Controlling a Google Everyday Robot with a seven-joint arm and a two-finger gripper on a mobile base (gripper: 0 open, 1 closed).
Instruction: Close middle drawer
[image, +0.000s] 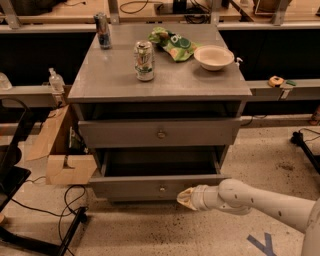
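Fingertips (186, 196) together in one blunt tip, clamped on nothing. Gripper (183, 198) low at the front face of the middle drawer (130, 186), just right of its knob (162, 189). At or almost at the panel; can't tell if touching. Arm (250, 200) in from the right, low over the floor, roughly level with that front.

Middle drawer pulled well out, box open and looking empty, front standing proud of the top drawer (120, 132) above. Lowest front hidden beneath it.

Step in hand, by my read: lined up for the push, closed tip used as a ram rather than a grip on the knob. Task not done, nearly all the travel to go.

Next move: push straight in toward the cabinet, square to the front. Contact off-centre to the right, so risk of racking on the slides; nudging closer to the knob first would help. Keep the tip off the lower edge to avoid slipping under. Stop at flush.

Can (144, 61), bowl (213, 57) and snack bag (175, 42) up top, cardboard box (62, 160) off left, none of it in the push path.
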